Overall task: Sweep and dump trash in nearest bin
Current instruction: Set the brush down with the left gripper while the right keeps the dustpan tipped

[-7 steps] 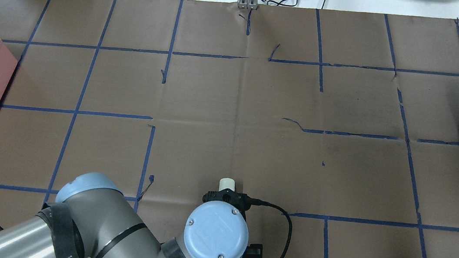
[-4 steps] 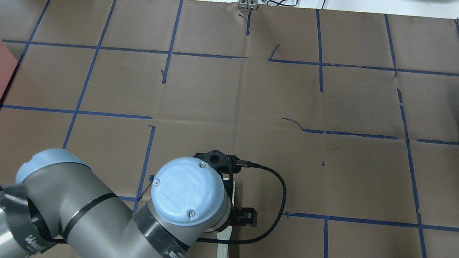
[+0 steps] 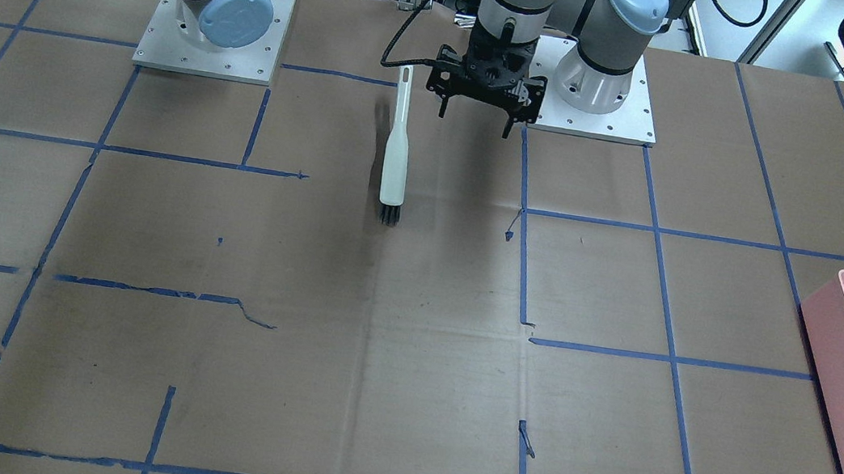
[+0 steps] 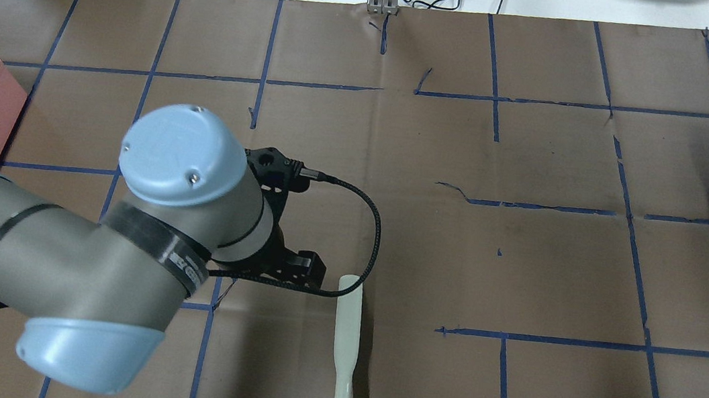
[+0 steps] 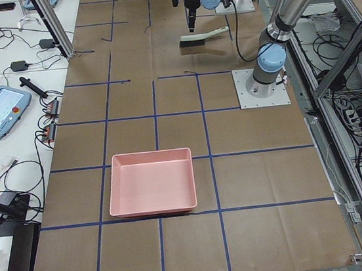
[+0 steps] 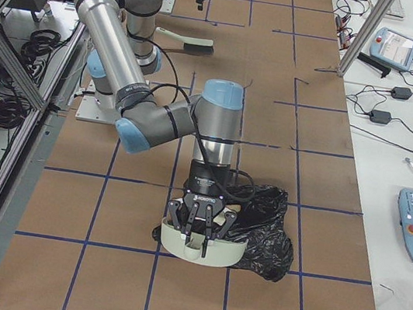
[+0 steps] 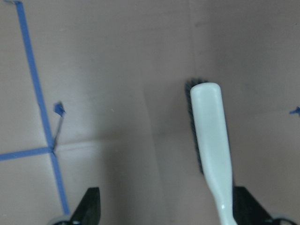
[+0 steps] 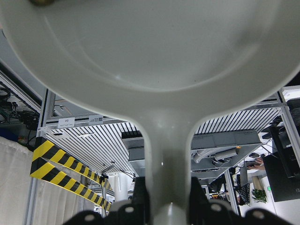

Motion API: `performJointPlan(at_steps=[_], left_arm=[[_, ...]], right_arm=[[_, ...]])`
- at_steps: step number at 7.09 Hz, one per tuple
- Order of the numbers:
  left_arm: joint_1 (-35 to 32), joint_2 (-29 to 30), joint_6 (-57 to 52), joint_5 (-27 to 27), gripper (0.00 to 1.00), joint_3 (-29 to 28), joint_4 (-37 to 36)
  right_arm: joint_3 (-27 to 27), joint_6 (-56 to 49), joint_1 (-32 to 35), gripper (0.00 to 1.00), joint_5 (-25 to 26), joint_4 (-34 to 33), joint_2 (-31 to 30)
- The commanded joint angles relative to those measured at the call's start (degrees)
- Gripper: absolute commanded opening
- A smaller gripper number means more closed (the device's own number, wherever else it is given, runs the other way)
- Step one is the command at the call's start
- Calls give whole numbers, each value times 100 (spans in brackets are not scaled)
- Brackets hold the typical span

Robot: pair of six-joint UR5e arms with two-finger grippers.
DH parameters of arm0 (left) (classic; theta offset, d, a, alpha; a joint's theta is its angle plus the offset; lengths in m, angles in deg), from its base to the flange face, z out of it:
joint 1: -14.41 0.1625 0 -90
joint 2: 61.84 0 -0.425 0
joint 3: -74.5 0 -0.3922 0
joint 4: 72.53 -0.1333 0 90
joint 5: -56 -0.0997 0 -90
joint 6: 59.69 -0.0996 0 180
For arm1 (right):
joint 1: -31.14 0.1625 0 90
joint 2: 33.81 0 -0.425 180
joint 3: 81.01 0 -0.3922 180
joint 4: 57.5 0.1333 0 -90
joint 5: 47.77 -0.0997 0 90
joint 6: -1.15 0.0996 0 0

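Your left gripper hangs spread, empty; brush lies just to its right, handle toward base. Right gripper, mostly closed, clamps dustpan.

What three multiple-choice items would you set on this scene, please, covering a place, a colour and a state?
1. Where is the brush? A on the floor; B flat on the table; C in a drawer.
2. What colour is the bin? A pink; B green; C blue.
3. The left claw is: A open and empty; B shut on a cup; C out of view.
Key: B, it lies along the brown paper; A, its walls are pink; A, its fingers spread with nothing between.
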Motion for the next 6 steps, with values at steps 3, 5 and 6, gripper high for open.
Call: performJointPlan(at_steps=[3, 5, 6], left_arm=[[1150, 58, -764, -23, 99, -1131, 1316], [1230, 34, -843, -14, 99, -1793, 2231], [1457, -2, -1088, -14, 99, -1882, 2530]], right_arm=[[-105, -315, 262, 2, -33, -440, 21], [-106, -359, 367, 2, -86, -440, -23], [-106, -359, 498, 2, -77, -457, -32]])
